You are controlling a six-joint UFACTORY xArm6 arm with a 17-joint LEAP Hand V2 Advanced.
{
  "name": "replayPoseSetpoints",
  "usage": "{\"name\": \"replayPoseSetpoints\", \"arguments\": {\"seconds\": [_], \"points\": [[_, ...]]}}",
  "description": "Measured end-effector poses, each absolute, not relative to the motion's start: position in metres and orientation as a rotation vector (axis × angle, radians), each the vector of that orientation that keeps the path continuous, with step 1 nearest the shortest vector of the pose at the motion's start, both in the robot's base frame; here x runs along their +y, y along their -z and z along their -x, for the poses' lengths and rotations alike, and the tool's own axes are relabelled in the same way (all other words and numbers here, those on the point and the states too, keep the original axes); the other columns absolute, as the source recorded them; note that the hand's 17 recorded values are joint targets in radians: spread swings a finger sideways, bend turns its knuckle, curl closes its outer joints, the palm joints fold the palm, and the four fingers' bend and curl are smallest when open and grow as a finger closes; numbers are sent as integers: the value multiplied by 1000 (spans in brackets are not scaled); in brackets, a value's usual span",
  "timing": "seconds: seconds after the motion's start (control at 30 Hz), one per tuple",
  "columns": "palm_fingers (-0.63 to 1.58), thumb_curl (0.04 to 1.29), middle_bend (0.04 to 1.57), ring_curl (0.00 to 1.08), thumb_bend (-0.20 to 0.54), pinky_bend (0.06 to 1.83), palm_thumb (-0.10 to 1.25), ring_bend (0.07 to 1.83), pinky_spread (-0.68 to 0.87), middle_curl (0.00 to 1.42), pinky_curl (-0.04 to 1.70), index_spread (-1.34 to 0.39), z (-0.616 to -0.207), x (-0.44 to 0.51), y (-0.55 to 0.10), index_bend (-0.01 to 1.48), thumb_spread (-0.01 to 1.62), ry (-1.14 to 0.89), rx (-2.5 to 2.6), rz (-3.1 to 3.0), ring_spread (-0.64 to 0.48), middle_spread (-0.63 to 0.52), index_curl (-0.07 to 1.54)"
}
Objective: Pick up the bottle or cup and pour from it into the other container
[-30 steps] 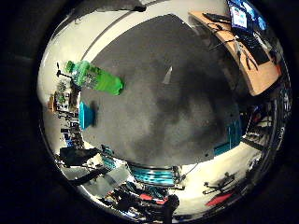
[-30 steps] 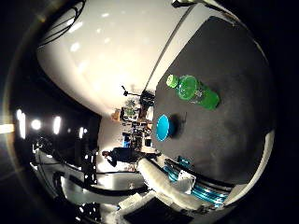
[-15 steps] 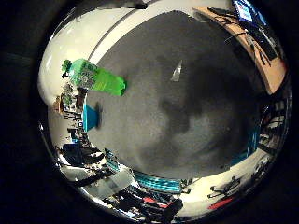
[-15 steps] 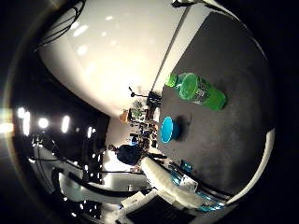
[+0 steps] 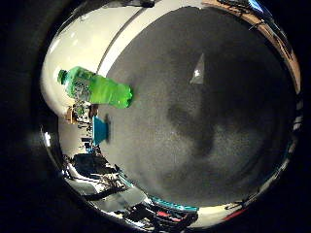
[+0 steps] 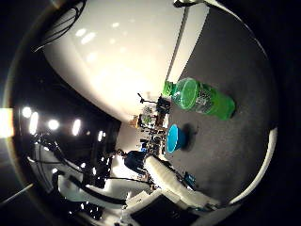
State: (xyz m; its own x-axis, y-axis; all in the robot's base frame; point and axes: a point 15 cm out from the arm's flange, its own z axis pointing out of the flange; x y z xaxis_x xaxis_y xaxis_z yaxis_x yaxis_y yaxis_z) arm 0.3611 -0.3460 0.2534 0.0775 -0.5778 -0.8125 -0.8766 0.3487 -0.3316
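- Green bottle: standing upright on the dark grey table, capped, its label wrapping the upper body; I am seeing it well apart from my palm.
- Blue cup: sitting on the same table just beside the bottle, its mouth facing up (whether anything is in it, I cannot tell).
- My hand: nothing of it is showing in either palm view, so I cannot tell how far it is open; nothing is lying close to the palm, so I am judging it empty.
- Step in hand, as I judge it: approaching the bottle. To do it well I am aiming for the body below the label, keeping clear of the cup so I am not knocking it.
- Writing: the label's print is too small for me to read.
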Motion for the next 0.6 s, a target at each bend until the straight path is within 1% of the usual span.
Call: {"name": "replayPoseSetpoints", "arguments": {"seconds": [0.6], "points": [[52,311,224,256,-29,644,520,342,424,330,95,-258,-388,-309,-222,162,942,-453,1545,1312,179,76,277]]}}
